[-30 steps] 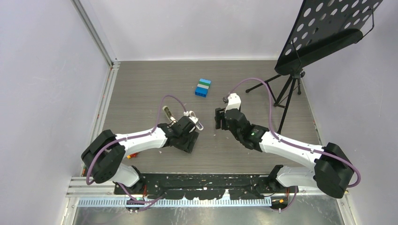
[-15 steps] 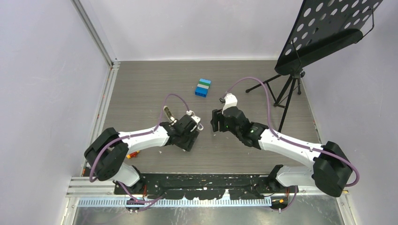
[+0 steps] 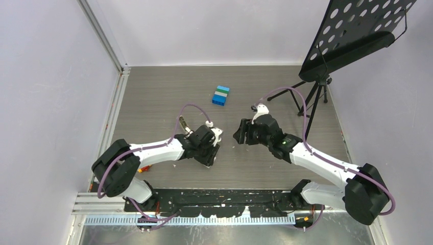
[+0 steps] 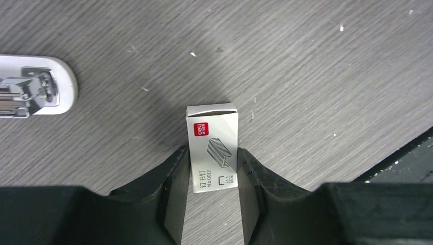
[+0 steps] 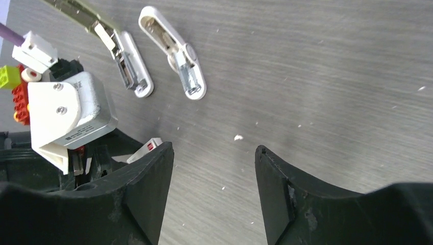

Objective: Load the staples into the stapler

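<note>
- Left wrist view, nearest: the left gripper (image 4: 213, 153) has both fingers (image 4: 173, 194) against the long sides of the staples box (image 4: 212, 125). It reads as clenched on the box, which lies flat on the table (image 4: 316, 66).
- The grip is on the near half of the box, and the far end at 12 o'clock pokes out free.
- Step in hand, my read: picking the box up.
- To do it well, squeeze lightly, since thin card would likely buckle.
- Lift straight up and keep the 12 o'clock end clear so the other arm can get at the insert.
- Box look: small, flat, white card with a red logo square at its 11 o'clock corner.
- It also has a grey drawing of a staple strip and tiny black print at the near end. The far flap looks closed and no insert is showing.
- Farther out at 10 o'clock, well apart from the box, is a white rounded end (image 4: 35, 87) with silver metal. I cannot tell which object it belongs to.
- Right wrist view: the right gripper (image 5: 214, 153) is released, with its jaws wide and nothing between them, over bare table.
- Beyond it at 11 o'clock is the stubby white object (image 5: 173, 56).
- Just beside that is the stapler (image 5: 115, 48), lying open. Its olive-beige top is swung off the white base and the metal channel is exposed.
</note>
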### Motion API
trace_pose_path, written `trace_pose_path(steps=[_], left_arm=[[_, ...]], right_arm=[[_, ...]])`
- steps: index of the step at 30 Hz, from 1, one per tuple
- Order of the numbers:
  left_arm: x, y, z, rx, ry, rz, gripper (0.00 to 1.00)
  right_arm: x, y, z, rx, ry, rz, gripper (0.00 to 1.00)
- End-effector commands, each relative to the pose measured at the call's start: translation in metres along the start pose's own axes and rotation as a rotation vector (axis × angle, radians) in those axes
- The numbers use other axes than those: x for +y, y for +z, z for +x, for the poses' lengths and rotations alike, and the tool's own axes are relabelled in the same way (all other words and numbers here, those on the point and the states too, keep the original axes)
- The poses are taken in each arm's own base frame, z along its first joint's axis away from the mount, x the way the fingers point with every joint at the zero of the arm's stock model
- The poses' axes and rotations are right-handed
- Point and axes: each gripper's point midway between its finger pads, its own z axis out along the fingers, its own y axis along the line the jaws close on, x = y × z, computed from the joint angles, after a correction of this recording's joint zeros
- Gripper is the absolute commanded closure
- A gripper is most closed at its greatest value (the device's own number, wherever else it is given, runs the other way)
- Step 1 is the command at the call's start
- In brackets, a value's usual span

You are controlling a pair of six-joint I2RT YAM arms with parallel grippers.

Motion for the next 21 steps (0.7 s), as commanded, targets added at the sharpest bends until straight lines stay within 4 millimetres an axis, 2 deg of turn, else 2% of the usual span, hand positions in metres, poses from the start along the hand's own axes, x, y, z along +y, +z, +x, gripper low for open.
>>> trace_pose_path(steps=[1, 7, 12, 21], left_arm=[[-0.020, -0.004, -0.011, -0.057, 0.058, 0.092, 0.61], [-0.028, -0.002, -0.010, -0.059, 0.099, 0.117, 0.63], [-0.034, -0.004, -0.011, -0.086, 0.128, 0.140, 0.65], [-0.044, -0.006, -0.014, -0.124, 0.195, 0.159, 0.69]], right_arm=[[0.017, 0.002, 0.014, 0.055, 0.061, -0.096, 0.37], [0.027, 0.015, 0.039, 0.144, 0.108, -0.176, 0.41], [0.038, 0.025, 0.061, 0.242, 0.147, -0.240, 0.49], [0.052, 0.029, 0.073, 0.307, 0.172, -0.331, 0.54]])
